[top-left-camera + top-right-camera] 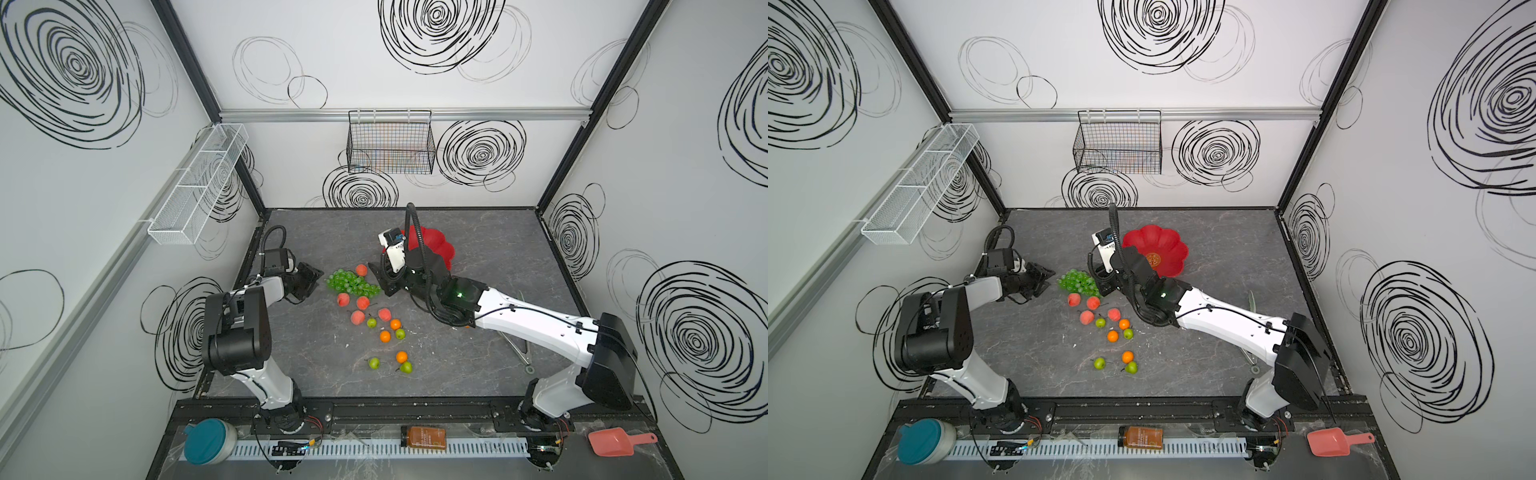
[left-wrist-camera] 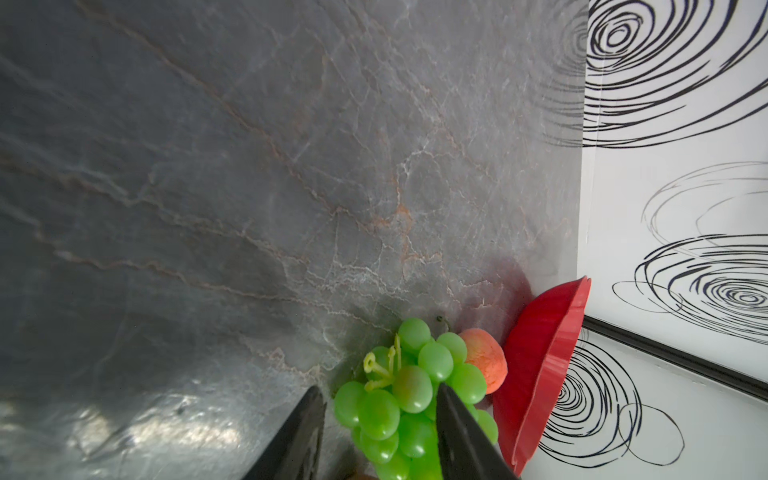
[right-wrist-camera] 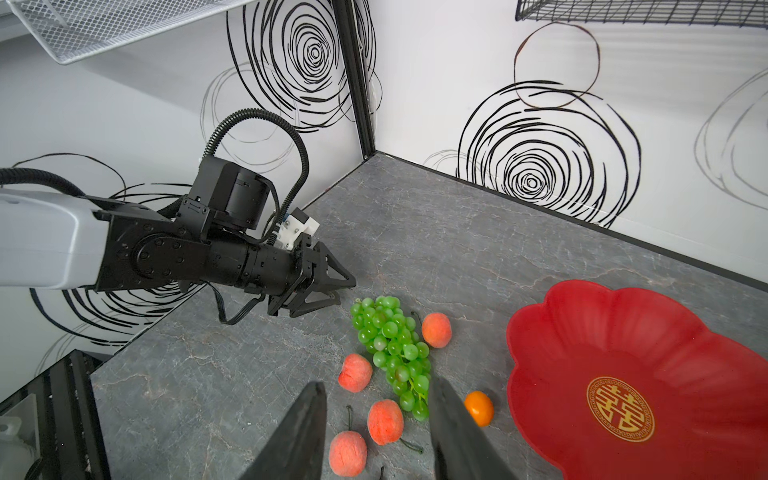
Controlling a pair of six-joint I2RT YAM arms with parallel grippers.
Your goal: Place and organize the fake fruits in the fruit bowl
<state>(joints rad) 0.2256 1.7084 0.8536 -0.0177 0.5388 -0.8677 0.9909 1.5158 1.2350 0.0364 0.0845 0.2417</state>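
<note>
Grape bunch [image 3: 390, 345] just ahead of parted, empty left fingers [image 2: 305, 436]; right fingers [image 3: 299, 436] parted, empty

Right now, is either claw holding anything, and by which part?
Nothing is held: the left gripper is open beside the grapes, the right gripper open near them.

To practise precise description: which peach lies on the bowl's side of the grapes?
The lone peach beside the grape bunch, toward the red bowl; the other four lie on the grapes' opposite side.
</note>
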